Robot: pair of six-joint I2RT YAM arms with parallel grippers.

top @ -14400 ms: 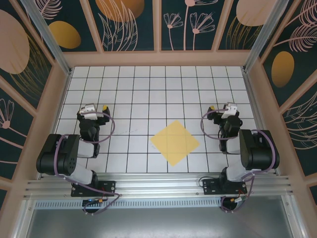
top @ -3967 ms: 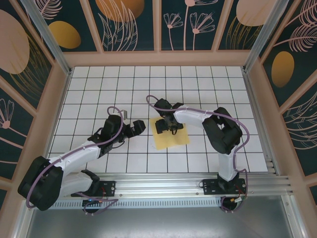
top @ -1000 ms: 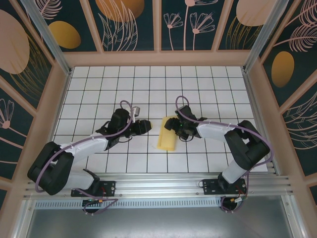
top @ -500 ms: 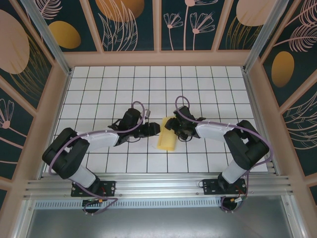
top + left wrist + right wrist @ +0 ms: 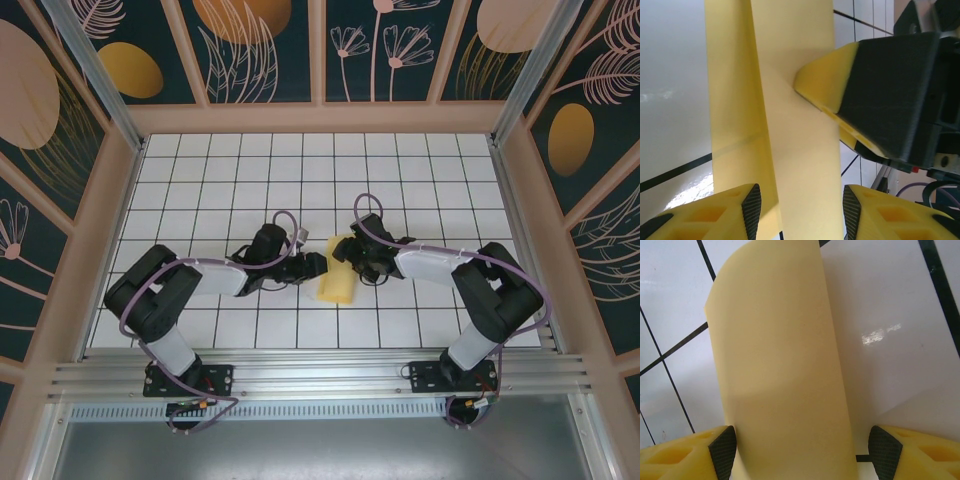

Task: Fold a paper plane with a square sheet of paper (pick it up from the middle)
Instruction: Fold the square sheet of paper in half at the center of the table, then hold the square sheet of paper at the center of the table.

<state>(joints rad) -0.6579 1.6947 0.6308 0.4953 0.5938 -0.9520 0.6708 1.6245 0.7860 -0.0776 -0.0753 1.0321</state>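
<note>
A: From above, where is the square sheet of paper (image 5: 337,282)?

B: Mid-frame on the table (image 5: 200,170), folded into a narrow band between the left gripper (image 5: 312,265) and right gripper (image 5: 350,256). Half a second ago the left one sat further left.

A: Left wrist?

B: The left gripper (image 5: 801,212), jaws apart, straddles the loose flap. The right one's finger (image 5: 825,85) seems to pin it. It should press along the crease, not tug.

A: Right wrist?

B: Jaws wide, clamping nothing. The sheet (image 5: 780,365) bulges between them.
</note>
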